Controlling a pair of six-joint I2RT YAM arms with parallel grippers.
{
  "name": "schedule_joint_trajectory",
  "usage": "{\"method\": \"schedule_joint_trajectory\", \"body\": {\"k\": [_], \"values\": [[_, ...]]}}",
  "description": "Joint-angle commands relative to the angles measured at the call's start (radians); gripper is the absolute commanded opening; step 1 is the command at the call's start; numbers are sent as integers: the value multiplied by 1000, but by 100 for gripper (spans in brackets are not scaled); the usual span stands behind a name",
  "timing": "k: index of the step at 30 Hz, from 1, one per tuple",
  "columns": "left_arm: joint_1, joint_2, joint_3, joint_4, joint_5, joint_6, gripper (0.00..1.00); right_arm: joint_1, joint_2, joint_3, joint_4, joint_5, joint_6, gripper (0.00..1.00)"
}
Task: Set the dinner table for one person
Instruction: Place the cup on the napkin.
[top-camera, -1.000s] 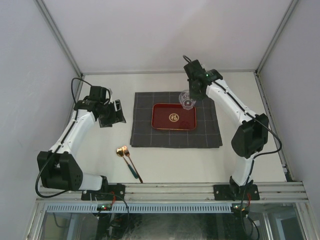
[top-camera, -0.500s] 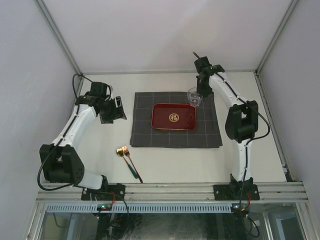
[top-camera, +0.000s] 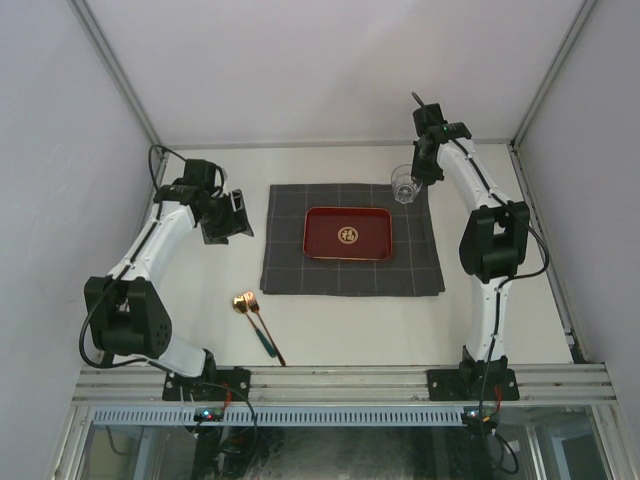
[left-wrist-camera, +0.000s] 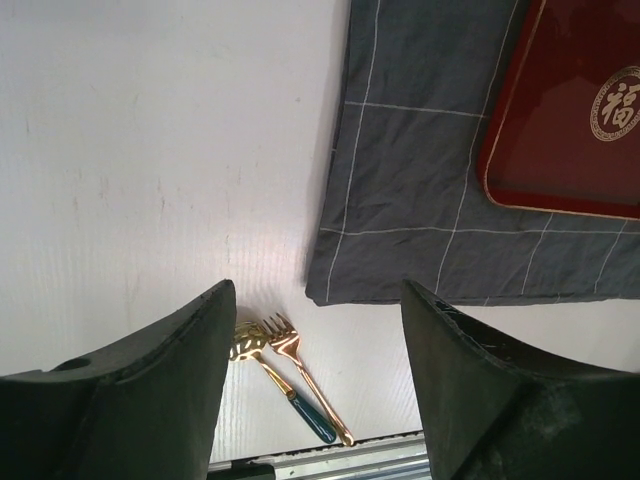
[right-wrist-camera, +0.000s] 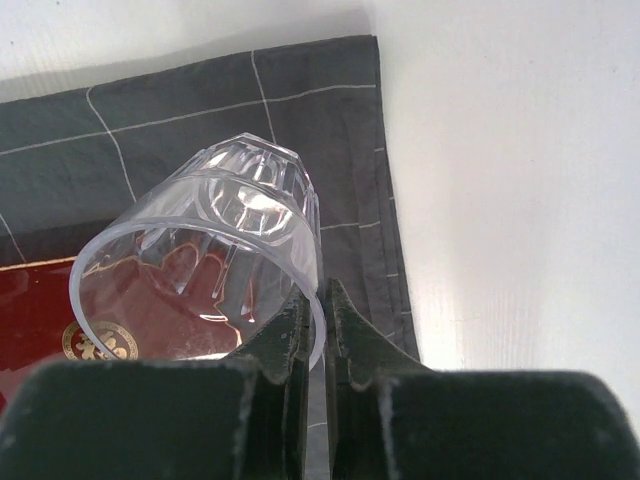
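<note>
The right gripper (right-wrist-camera: 318, 305) pinches the glass (right-wrist-camera: 225, 235) by its rim. The glass hides part of the tray (right-wrist-camera: 25, 300) at lower left. The left gripper (left-wrist-camera: 315, 290) is spread wide, and one finger covers some of the spoon (left-wrist-camera: 245, 345). The white table (top-camera: 340, 320) fills the middle of the top view, with pale walls (top-camera: 300, 70) around.

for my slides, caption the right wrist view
Right gripper pinches a clear glass by its rim over the grey cloth
</note>
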Motion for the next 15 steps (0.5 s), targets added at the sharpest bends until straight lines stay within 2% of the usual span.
{"method": "schedule_joint_trajectory", "body": {"k": [1,15], "values": [[7,-9,41,3,15,-12,71,-4,1,9,55,-16,-18,0],[7,-3,47,-9,4,-17,70,-19,40,-24,76,-8,-15,0]]}}
